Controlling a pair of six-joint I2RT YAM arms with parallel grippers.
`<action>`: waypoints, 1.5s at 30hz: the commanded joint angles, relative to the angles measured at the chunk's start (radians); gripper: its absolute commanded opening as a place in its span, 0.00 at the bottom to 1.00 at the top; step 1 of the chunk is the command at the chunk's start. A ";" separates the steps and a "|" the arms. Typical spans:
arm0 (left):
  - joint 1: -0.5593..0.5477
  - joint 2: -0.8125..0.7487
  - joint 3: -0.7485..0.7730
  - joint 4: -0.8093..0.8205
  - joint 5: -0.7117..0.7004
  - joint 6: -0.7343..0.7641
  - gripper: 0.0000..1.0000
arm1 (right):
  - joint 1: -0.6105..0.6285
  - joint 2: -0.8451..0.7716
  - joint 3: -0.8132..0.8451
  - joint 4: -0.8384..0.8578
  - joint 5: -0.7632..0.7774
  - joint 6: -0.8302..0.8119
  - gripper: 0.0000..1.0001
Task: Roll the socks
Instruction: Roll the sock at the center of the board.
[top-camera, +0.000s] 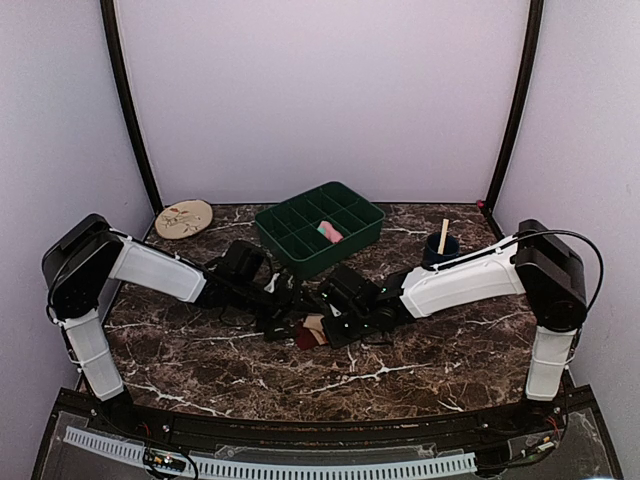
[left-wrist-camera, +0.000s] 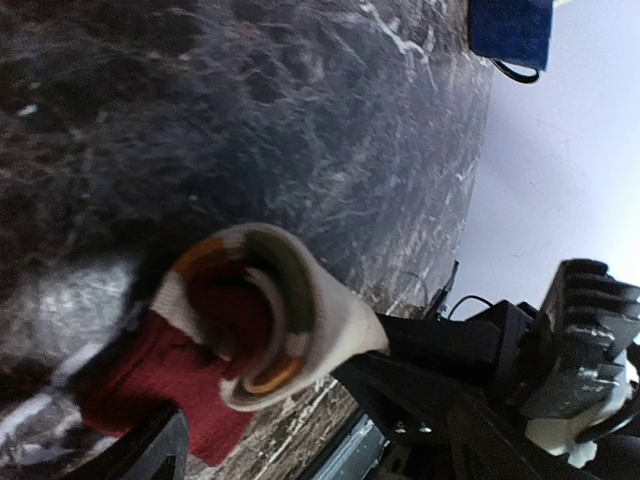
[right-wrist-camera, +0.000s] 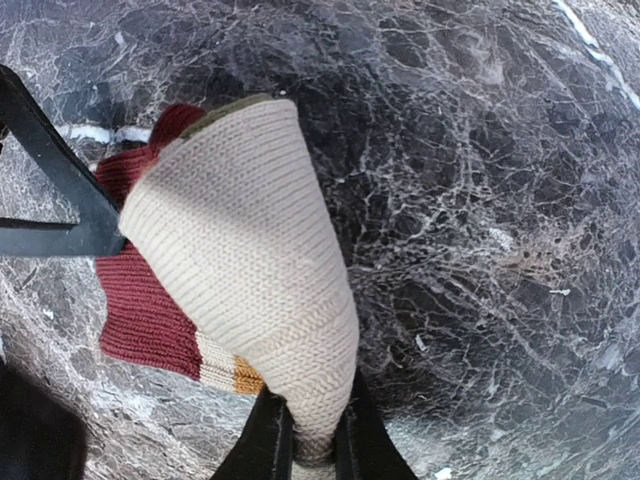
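Right end effector is pressed shut on the narrow tip of the beige sock, its two black fingers pinching the ribbed knit between them. This sock is wound into a loose cone that widens away from the pinch. Its outer layer is plain cream knit with fine ribs. A flat maroon flap of coarser rib sticks out underneath, next to a white and orange band. In the left wrist view the roll's open end shows a spiral of olive, orange and cream stripes around a maroon core. Left end effector stands spread and grips nothing, with one slim black finger touching the roll's wide end. The roll lies about mid-desk on glossy dark marble with white veins. The pink sock sits in one compartment of the green divided tray near the far edge. A round beige disc lies at the far left corner. A dark cup holding a wooden stick stands toward the far right.
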 joint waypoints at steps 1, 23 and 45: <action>0.000 0.008 0.014 -0.102 -0.063 -0.040 0.93 | 0.008 -0.020 0.005 0.025 0.027 -0.015 0.07; 0.021 0.083 0.101 -0.036 0.015 -0.223 0.99 | 0.047 -0.038 -0.050 0.092 0.090 -0.033 0.07; 0.070 -0.145 0.028 -0.171 0.015 -0.198 0.99 | 0.029 -0.094 -0.051 0.114 -0.109 -0.302 0.07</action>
